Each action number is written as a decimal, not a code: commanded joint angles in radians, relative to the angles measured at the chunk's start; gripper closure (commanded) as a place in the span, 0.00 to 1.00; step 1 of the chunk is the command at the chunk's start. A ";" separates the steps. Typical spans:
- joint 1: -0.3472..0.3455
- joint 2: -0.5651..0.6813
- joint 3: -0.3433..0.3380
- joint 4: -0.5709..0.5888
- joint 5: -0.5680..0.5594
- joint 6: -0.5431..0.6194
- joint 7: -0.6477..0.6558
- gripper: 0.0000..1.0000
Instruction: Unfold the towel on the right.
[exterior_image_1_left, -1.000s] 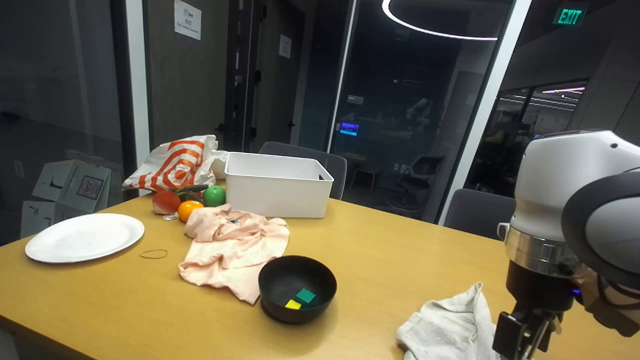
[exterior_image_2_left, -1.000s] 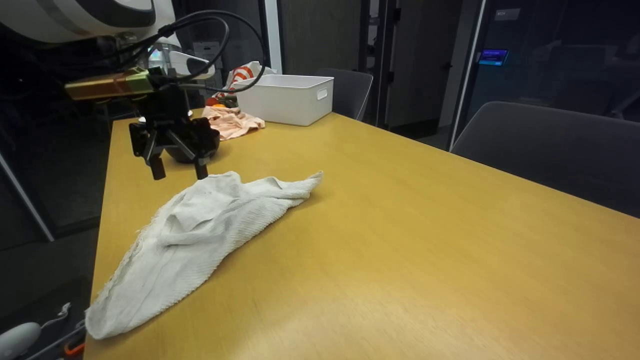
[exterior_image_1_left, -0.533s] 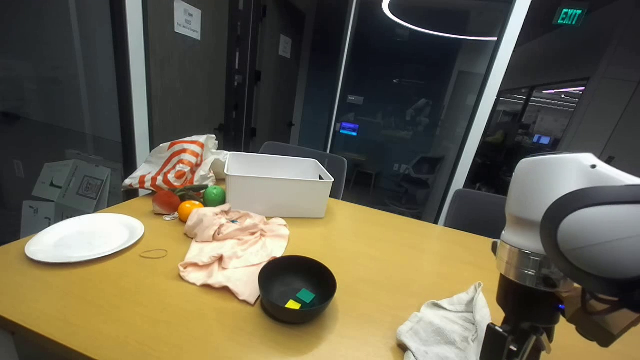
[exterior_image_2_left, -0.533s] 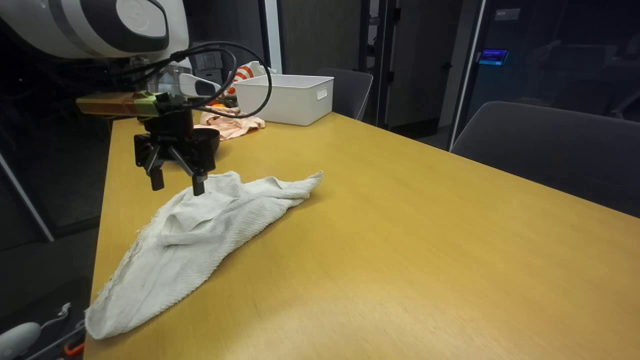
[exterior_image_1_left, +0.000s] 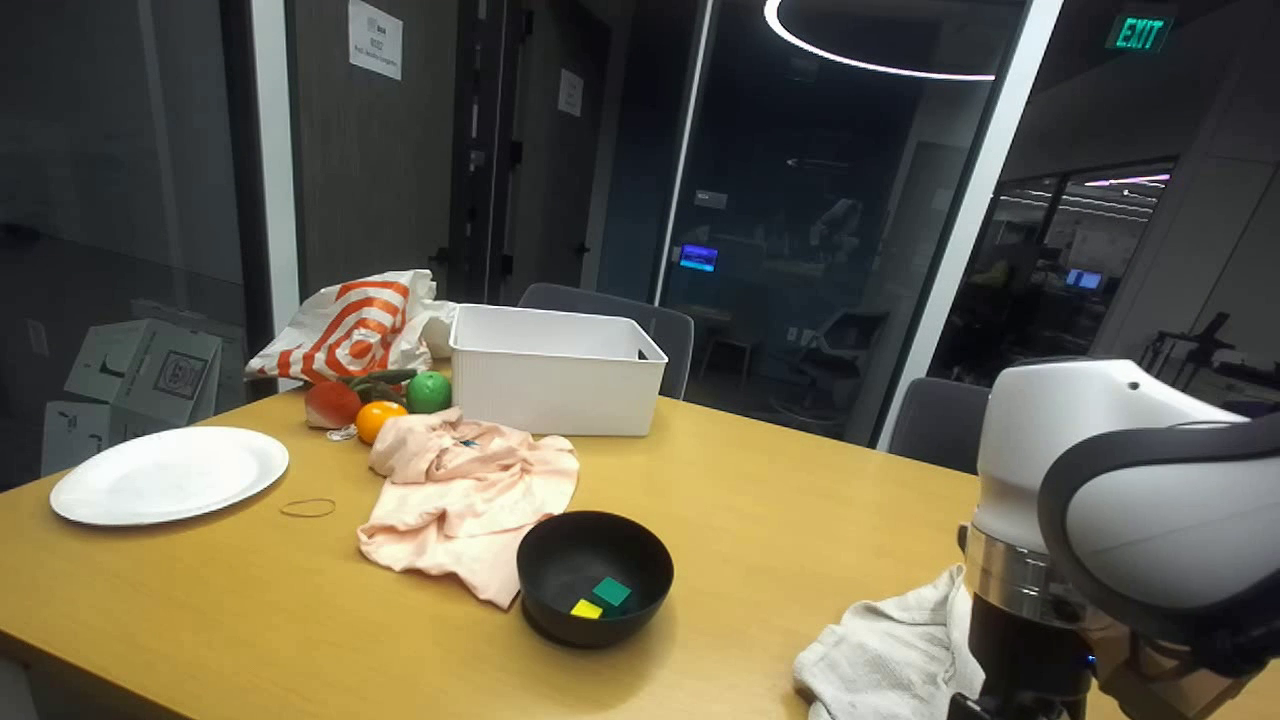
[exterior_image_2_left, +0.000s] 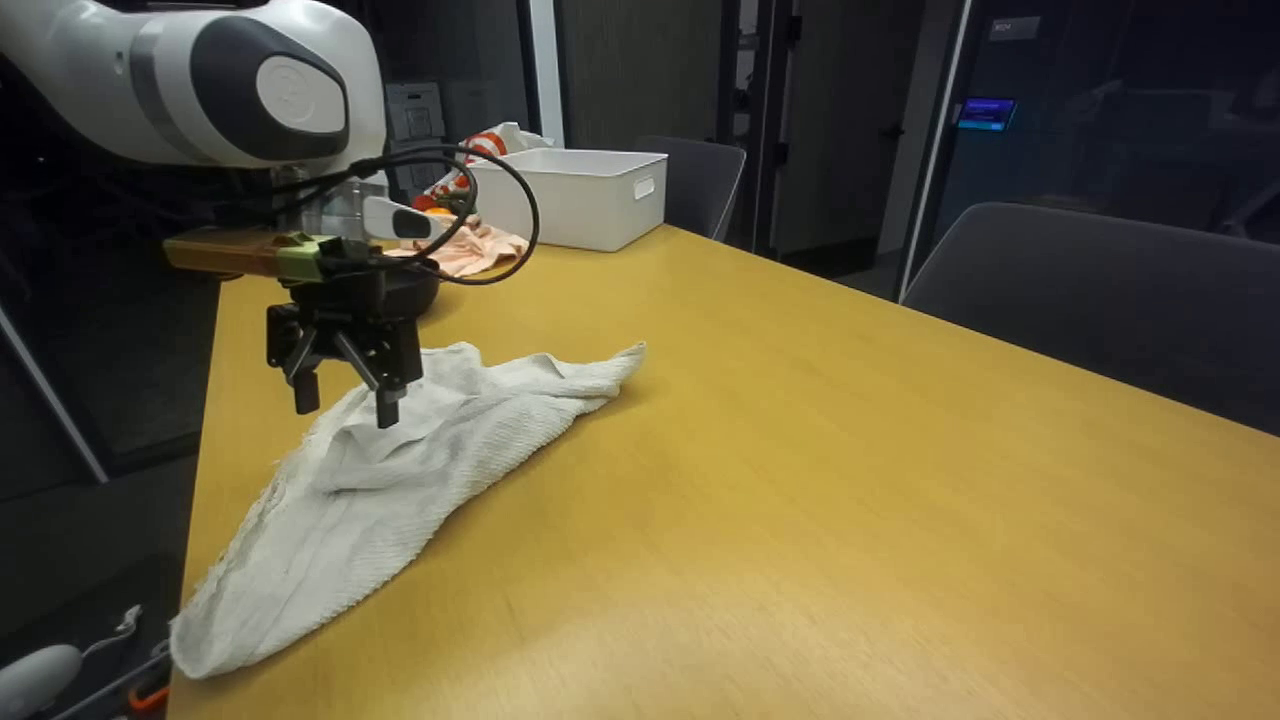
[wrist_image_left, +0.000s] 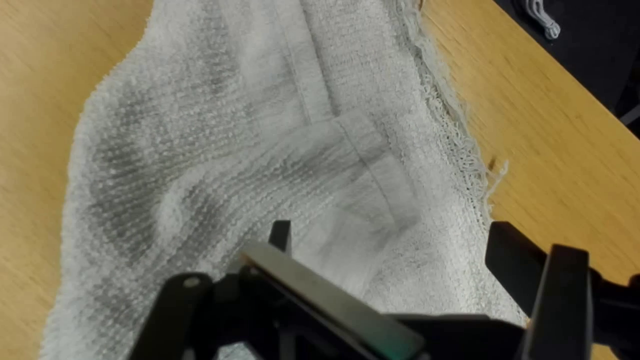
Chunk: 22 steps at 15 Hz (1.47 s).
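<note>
Just 1 word legible: EXIT

In an exterior view, EXIT glows in green capitals on a sign (exterior_image_1_left: 1139, 33) at the upper right. A white plastic bag (exterior_image_1_left: 340, 328) carries an orange-red bullseye mark (exterior_image_1_left: 360, 345); parts of it show in both exterior views. The large paper notice (exterior_image_1_left: 375, 38) on a dark door (exterior_image_1_left: 380, 180) and the small paper notice (exterior_image_1_left: 570, 92) beyond it have print too small to read. So have the blue-lit wall screen (exterior_image_2_left: 987, 114) and the plaque (exterior_image_2_left: 1015, 28) above it. A grey carton (exterior_image_1_left: 140, 368) bears a square, code-like label (exterior_image_1_left: 181, 374), unreadable. The round emblem (exterior_image_2_left: 297, 92) on the white robot arm (exterior_image_2_left: 177, 95) is too faint to identify.
</note>
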<state>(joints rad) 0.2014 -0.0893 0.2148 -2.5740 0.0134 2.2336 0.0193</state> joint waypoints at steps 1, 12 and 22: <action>0.014 0.032 0.007 0.004 0.009 0.034 0.003 0.00; 0.020 0.069 0.013 -0.019 -0.051 0.166 0.030 0.66; -0.001 0.005 -0.003 -0.050 -0.209 0.162 0.172 0.82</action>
<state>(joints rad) 0.2126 -0.0203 0.2200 -2.5983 -0.1027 2.4063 0.0922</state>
